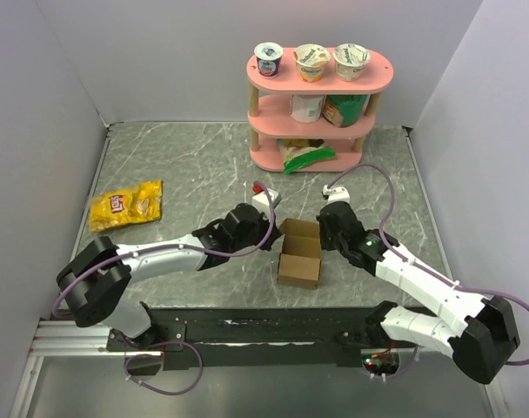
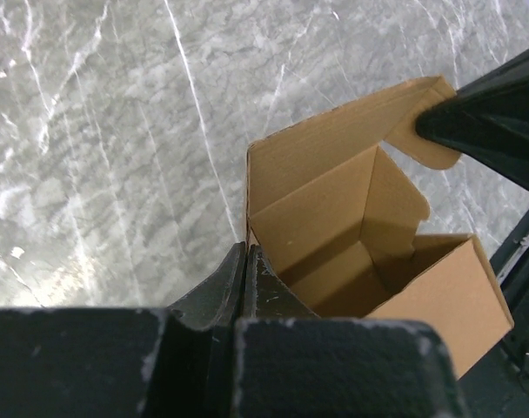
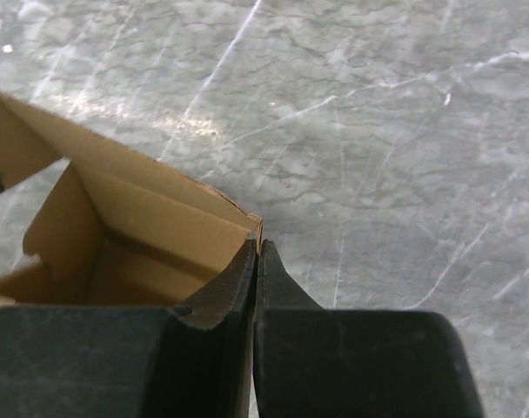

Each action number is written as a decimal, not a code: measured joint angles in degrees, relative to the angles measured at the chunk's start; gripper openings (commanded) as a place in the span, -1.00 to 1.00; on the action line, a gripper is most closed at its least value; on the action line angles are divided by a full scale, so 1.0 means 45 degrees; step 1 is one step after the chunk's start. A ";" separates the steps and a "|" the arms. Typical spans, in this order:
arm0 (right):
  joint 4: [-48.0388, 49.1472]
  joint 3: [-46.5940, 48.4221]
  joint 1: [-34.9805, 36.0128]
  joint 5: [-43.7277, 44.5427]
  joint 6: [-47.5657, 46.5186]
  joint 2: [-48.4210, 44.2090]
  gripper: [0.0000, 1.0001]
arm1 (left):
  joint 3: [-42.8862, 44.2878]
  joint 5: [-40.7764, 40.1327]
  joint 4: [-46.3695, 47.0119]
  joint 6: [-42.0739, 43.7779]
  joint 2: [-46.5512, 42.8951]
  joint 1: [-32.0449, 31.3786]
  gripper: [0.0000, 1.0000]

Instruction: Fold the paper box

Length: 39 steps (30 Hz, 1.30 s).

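The paper box [image 1: 299, 254] is plain brown cardboard, half-formed and open at the top, standing on the marble table between both arms. My left gripper [image 1: 278, 237] is at its left wall; in the left wrist view the gripper [image 2: 246, 247] is shut, pinching the upright edge of the box [image 2: 334, 209]. My right gripper [image 1: 322, 233] is at the box's right side; in the right wrist view it [image 3: 259, 243] is shut on the corner of the box's wall [image 3: 134, 213]. The right gripper's dark fingers [image 2: 473, 113] also show on the rounded flap in the left wrist view.
A pink three-tier shelf [image 1: 310, 96] with yogurt cups and packets stands at the back. A yellow snack bag [image 1: 125, 205] lies at the left. White walls close in both sides, and a metal rail [image 1: 73, 340] runs along the near edge.
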 measured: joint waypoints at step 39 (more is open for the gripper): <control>0.3915 -0.1326 -0.0092 -0.3118 -0.3959 -0.1044 0.10 | 0.1141 0.4498 -0.0427 0.4211 -0.1423 0.1540 0.82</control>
